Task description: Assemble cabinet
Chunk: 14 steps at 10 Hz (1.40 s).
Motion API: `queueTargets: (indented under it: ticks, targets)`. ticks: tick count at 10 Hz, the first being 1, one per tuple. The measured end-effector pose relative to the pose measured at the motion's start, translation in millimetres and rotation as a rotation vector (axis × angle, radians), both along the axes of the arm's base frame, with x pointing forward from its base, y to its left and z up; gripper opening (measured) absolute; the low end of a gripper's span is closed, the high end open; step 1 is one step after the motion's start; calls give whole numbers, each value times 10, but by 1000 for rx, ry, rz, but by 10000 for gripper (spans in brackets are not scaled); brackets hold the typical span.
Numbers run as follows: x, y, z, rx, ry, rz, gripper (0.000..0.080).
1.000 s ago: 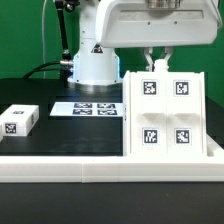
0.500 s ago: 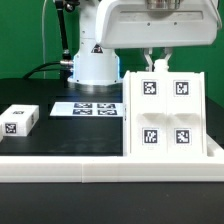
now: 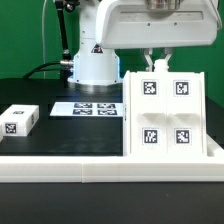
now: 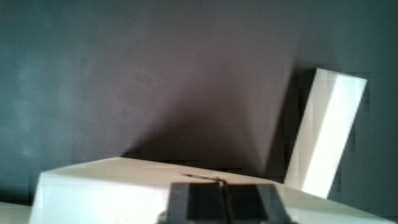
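Observation:
The white cabinet body [image 3: 166, 115] stands upright on the black table at the exterior view's right, with four tags on the face toward the camera. My gripper [image 3: 157, 64] is directly over its top edge, fingertips down on it. In the wrist view the two dark fingers [image 4: 201, 203] meet along a thin seam, shut, against the body's white top [image 4: 116, 185]. A small white panel [image 3: 18, 120] with two tags lies at the exterior view's left. A long white panel [image 4: 329, 125] shows in the wrist view beyond the body.
The marker board [image 3: 85, 108] lies flat on the table in front of the robot's white base [image 3: 92, 60]. A white rail [image 3: 110, 168] runs along the table's near edge.

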<state>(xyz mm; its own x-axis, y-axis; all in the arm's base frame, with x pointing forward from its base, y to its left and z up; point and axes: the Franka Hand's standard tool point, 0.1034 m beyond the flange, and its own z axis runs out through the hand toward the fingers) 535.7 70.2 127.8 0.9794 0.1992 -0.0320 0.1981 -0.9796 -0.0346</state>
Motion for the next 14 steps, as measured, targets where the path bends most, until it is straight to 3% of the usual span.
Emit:
queueTargets:
  ticks: [3,9,10,11,12,14]
  targets:
    - [85,6,65,1,1,1,2]
    - [55,52,35,1,-6,-1,2]
    - [55,53,34,1,-6,-1,93]
    - [55,53,34,1,-6,-1,293]
    - [55,53,34,1,-6,-1,293]
    - [55,53,34,1,-6,-1,567]
